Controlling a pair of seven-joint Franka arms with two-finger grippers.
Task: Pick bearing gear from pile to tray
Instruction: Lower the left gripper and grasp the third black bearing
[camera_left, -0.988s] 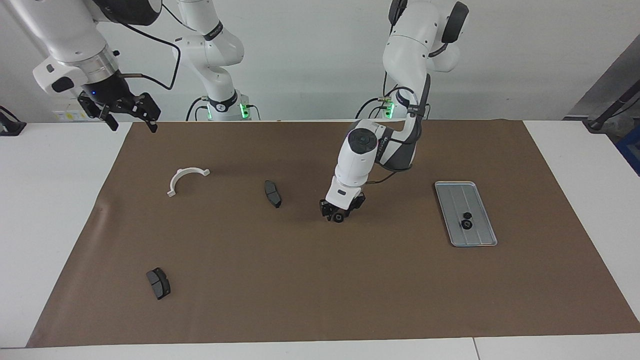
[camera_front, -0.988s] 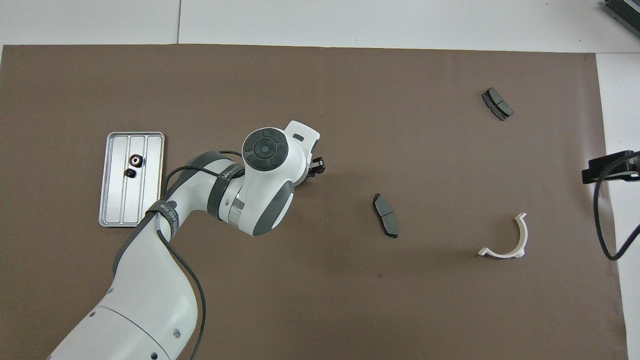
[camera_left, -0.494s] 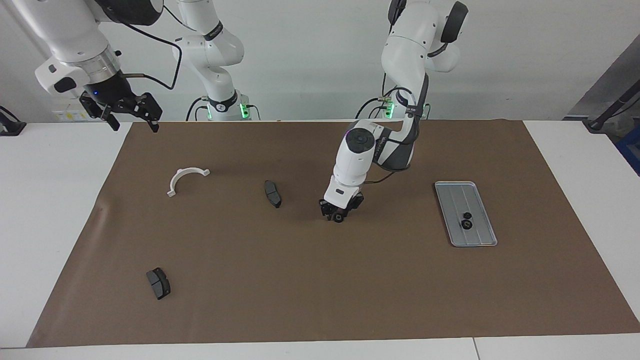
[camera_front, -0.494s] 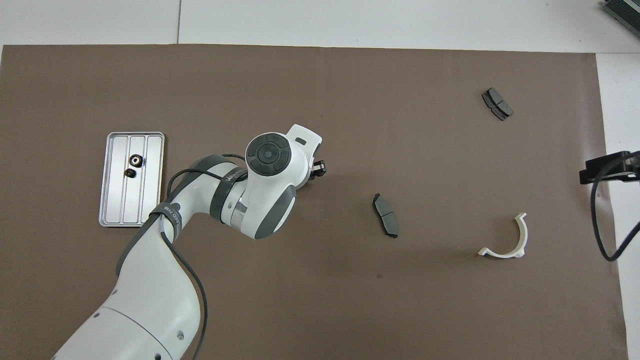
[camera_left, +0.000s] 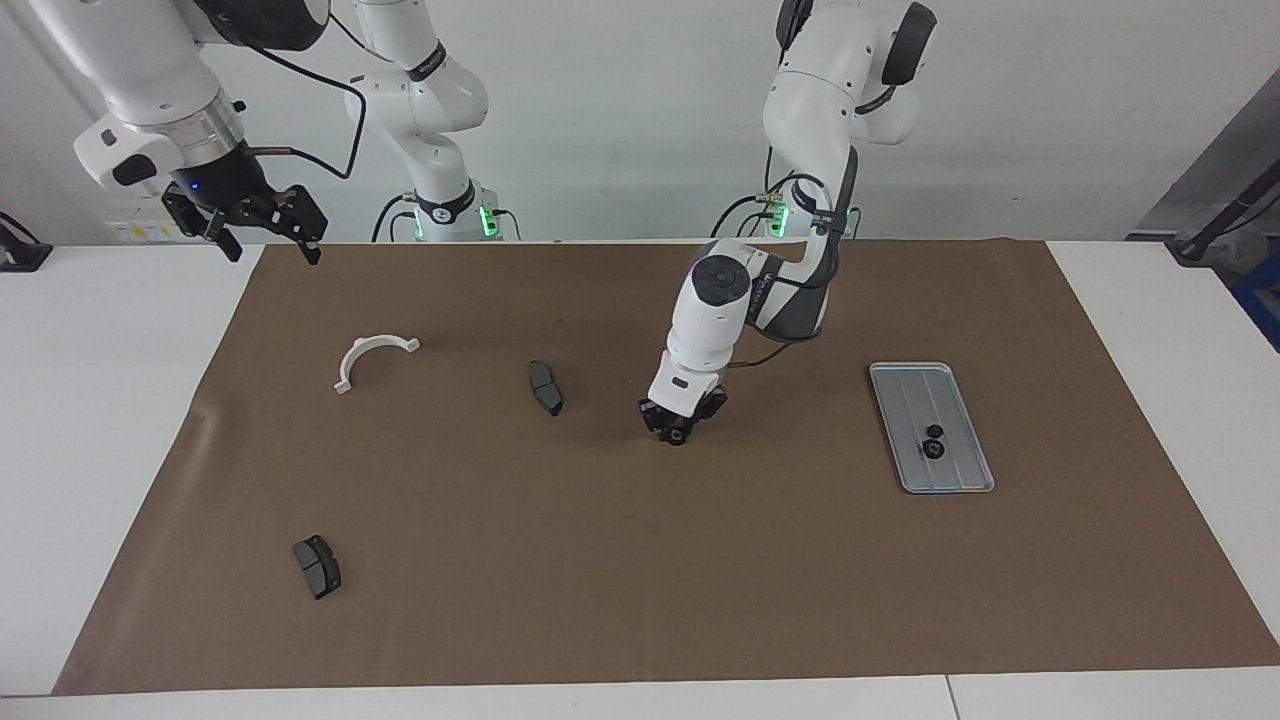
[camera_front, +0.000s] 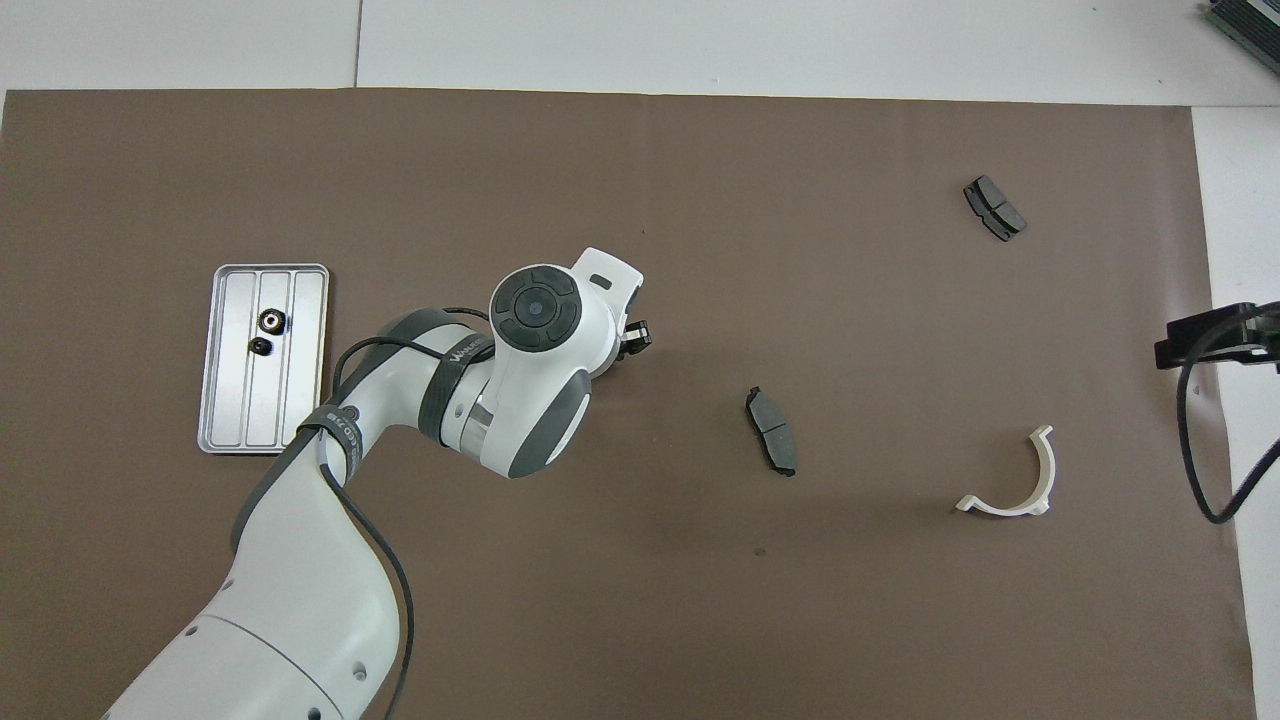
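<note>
Two gears (camera_left: 933, 440) lie in tray (camera_left: 931, 427); left gripper (camera_left: 677, 434) seemingly clamps a gear (camera_left: 678, 437) mid-mat; right gripper (camera_left: 262, 232) apart.

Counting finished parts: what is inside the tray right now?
Two small black gears lie in the tray, side by side on its grooved floor. Nothing covers it in either view.

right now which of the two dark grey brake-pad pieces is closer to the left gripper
The dark grey brake-pad piece between the white half-ring bracket and the left gripper.
</note>
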